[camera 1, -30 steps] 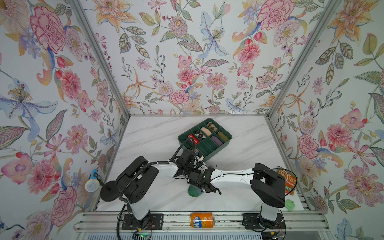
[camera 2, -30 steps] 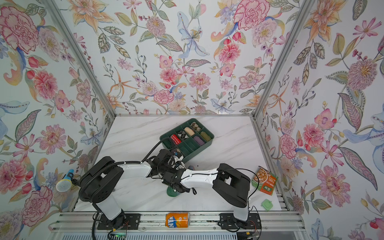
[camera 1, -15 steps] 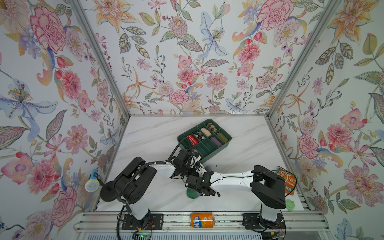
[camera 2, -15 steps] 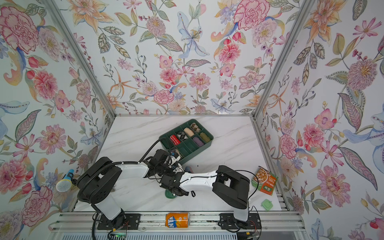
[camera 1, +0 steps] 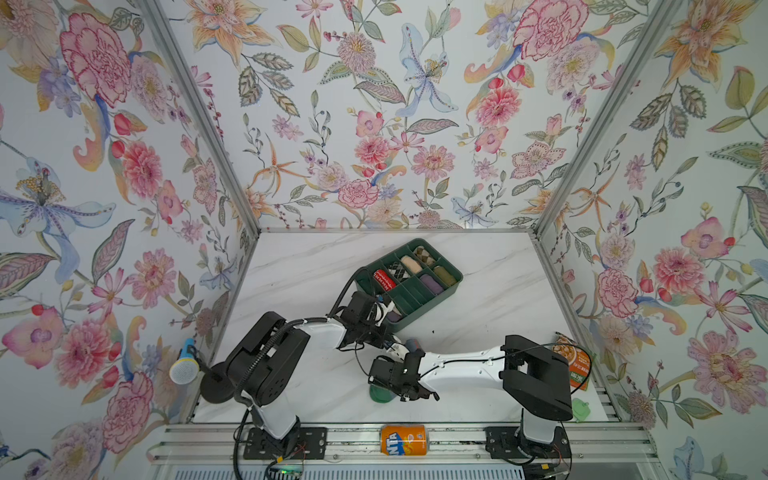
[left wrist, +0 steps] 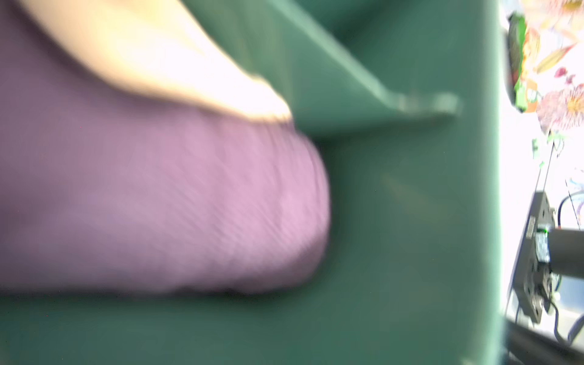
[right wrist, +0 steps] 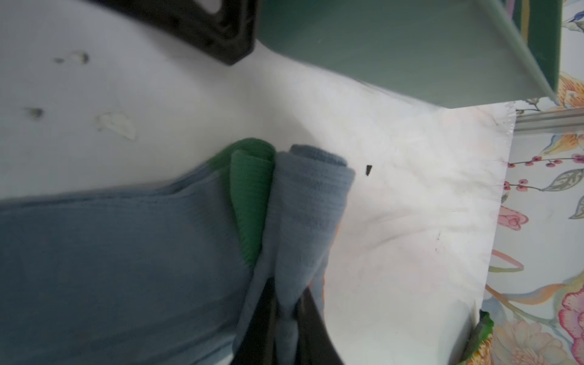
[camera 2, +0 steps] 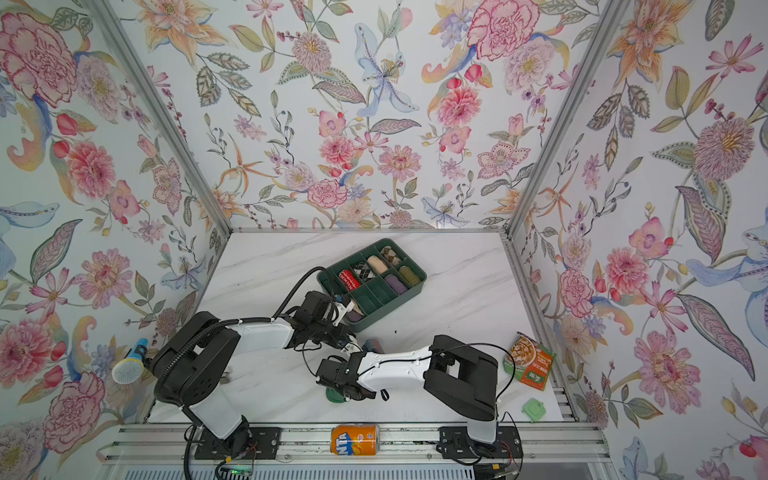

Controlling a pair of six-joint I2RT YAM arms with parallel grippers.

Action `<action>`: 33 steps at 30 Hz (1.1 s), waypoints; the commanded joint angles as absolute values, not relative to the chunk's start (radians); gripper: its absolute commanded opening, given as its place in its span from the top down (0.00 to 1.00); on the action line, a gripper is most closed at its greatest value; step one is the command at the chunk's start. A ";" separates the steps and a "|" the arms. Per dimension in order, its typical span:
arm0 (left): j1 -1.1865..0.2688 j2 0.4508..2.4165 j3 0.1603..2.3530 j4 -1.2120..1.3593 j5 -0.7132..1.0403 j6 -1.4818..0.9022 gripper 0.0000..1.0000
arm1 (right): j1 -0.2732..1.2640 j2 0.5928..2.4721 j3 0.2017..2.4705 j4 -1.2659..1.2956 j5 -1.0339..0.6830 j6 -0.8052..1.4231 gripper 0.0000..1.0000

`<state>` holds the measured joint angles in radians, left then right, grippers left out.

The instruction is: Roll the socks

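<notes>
Marble-patterned tabletop (camera 1: 299, 270) sits inside flowered walls (camera 1: 374, 124). At the far left of both top views we see a blue-handled microphone (camera 1: 183, 368). Left of centre, the left gripper (camera 1: 380, 337) hovers at the near corner of a green divided tray (camera 1: 432, 306); we cannot tell whether its jaws pinch anything. Its blurred wrist view shows us a purple rolled sock (left wrist: 158, 205) in a tray compartment, a beige one (left wrist: 158, 47) touching it. Just below the tray, at centre, the socks (right wrist: 126, 252) lie on the table, partly rolled at one end, a green patch beside the roll. The right gripper (right wrist: 289, 319) is clamped on a grey-blue fold of that roll. An orange soda can (camera 1: 403, 438) rests on the front rail. At the right edge we find a snack packet (camera 1: 575, 361), a small green piece (camera 1: 580, 409) just below it.
</notes>
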<state>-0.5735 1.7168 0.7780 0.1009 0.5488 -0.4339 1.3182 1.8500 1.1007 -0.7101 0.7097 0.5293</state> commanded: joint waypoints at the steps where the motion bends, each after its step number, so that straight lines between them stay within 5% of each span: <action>1: -0.538 1.720 0.809 0.133 0.526 -0.441 0.92 | 1.317 1.873 1.086 -0.709 0.677 0.506 0.87; 26: -0.440 1.905 1.082 0.075 0.509 -0.351 0.93 | 1.311 1.905 1.105 -0.709 0.670 0.486 0.87; 33: -0.441 1.781 1.007 0.017 0.502 -0.332 0.93 | 1.316 1.886 1.105 -0.707 0.656 0.475 0.80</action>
<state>-0.4442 1.8626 1.0424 0.0666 0.5156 -0.3664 1.3151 1.8702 1.1004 -0.7033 0.7033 0.4816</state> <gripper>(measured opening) 0.065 0.197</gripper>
